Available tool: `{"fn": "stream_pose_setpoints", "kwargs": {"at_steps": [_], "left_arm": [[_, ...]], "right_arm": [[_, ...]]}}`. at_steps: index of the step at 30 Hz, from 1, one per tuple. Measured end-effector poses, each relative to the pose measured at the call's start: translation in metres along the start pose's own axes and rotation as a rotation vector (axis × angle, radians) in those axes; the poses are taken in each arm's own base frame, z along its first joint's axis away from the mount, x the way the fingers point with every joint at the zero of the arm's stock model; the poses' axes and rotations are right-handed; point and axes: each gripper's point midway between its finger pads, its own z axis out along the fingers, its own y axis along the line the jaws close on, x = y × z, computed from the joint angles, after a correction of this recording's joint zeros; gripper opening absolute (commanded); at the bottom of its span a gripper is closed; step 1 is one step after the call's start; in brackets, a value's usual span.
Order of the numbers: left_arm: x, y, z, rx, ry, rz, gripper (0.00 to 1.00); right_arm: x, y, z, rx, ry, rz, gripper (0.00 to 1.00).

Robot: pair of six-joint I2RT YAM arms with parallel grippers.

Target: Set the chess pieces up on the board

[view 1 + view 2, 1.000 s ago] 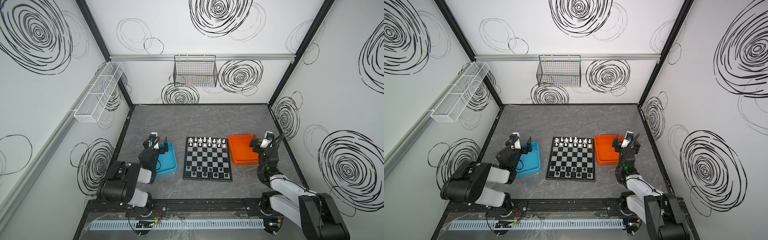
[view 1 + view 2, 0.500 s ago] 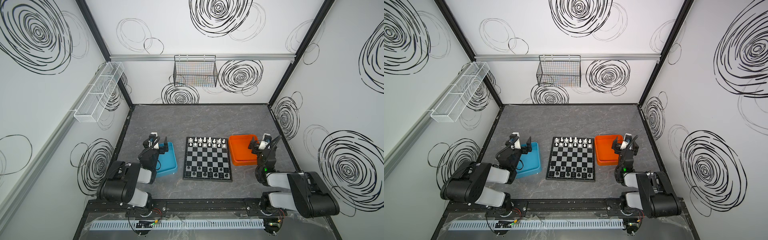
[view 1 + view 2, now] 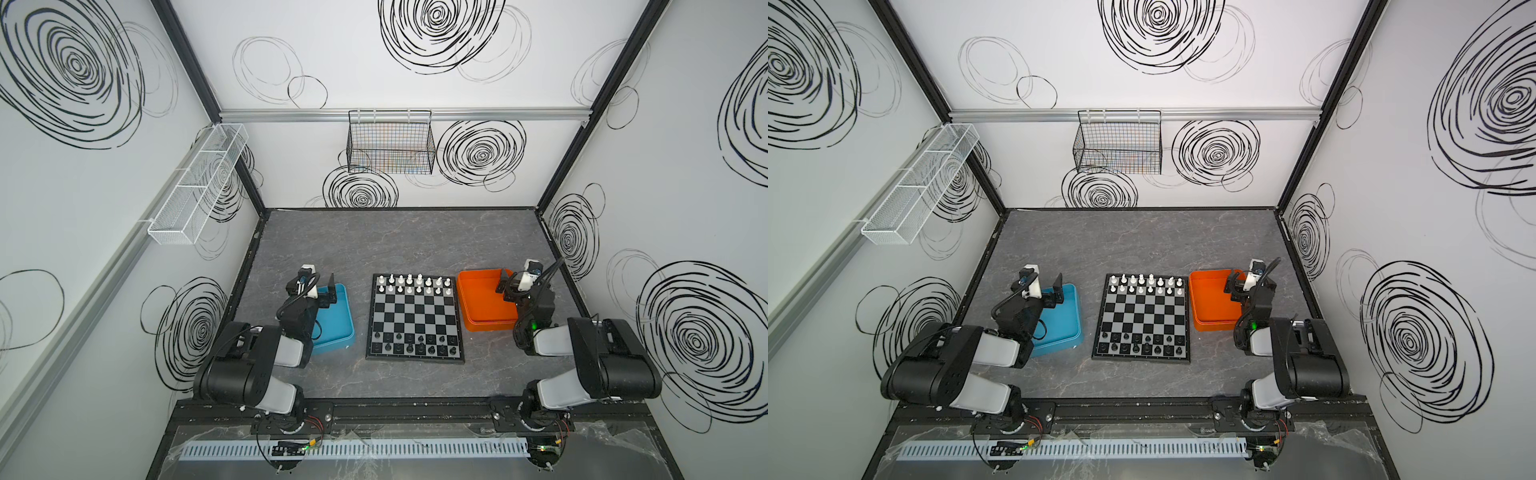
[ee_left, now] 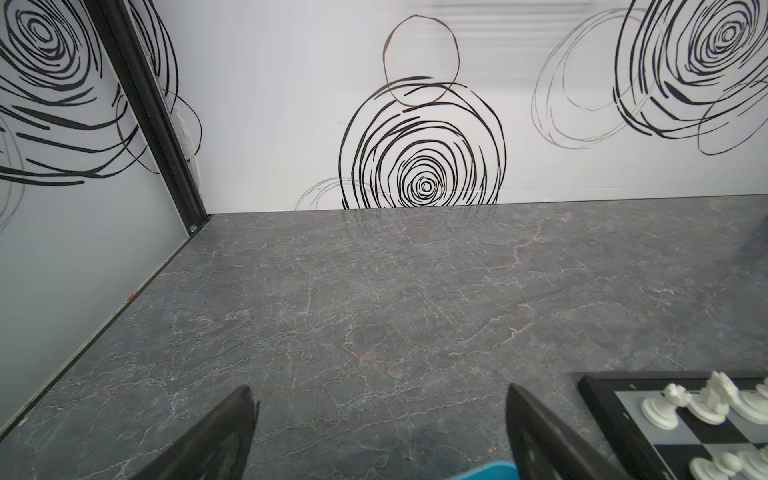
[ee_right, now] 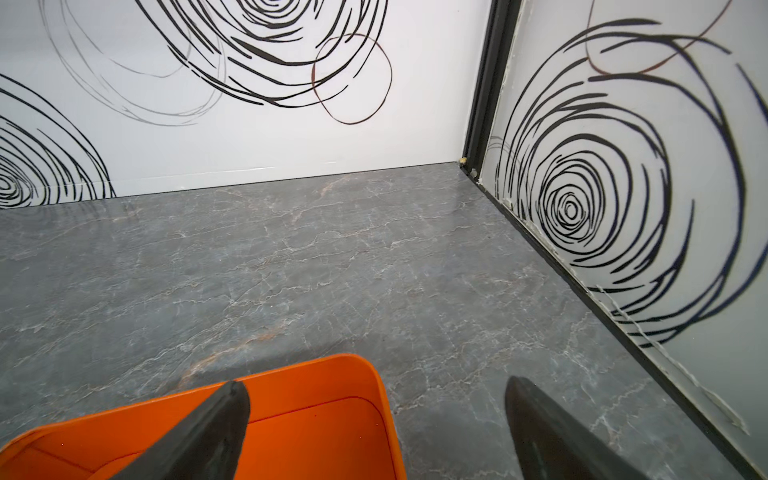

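Glossy plastic chess pieces [image 3: 419, 278] are standing on flat checkered board [image 3: 414, 318], lying on veined grey tabletop [image 3: 374, 245]; left gripper [image 4: 379, 395], right gripper [image 5: 375, 386] gaping, empty.

Left gripper [image 4: 378, 390] gapes near board [image 4: 606, 405]; maybe a knight [image 4: 717, 395]

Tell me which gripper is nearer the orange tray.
Right. The right gripper straddles a far corner of the orange tray; the left gripper is by the blue tray, across the board.
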Motion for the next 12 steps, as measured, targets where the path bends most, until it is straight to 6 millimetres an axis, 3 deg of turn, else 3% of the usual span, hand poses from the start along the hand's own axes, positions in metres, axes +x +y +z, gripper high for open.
{"fn": "stream_pose_setpoints", "kwargs": {"at_steps": [12], "left_arm": [[0.0000,0.0000,0.0000,0.000,0.000,0.000,0.96]], "right_arm": [[0.0043,0.0032,0.0001,-0.019,0.019,0.002,1.00]]}}
